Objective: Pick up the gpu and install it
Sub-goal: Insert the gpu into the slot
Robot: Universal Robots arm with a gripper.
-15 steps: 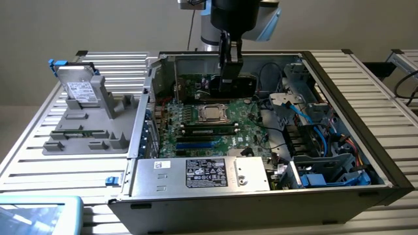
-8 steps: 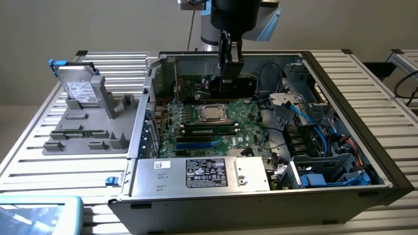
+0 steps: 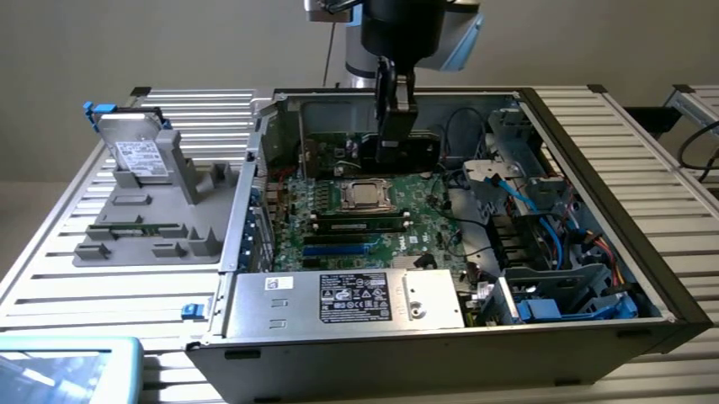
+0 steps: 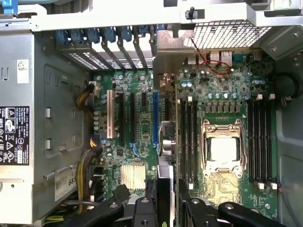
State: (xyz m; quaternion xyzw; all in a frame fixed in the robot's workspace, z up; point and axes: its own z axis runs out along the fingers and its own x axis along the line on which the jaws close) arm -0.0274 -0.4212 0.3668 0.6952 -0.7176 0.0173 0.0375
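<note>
The gpu hangs inside the open computer case, well above the middle of the green motherboard. My gripper is shut on its upper edge and reaches down from above. In the wrist view the gpu is edge-on, a thin strip running between the black fingers, with its silver bracket end toward the case's rear wall. It sits over the board between the blue expansion slot and the memory slots beside the CPU socket. Its edge touches no slot.
A grey fixture on the exterior view's left holds a silver hard drive and a narrow memory stick. Inside the case are the power supply, drive cages with blue cables and the CPU socket.
</note>
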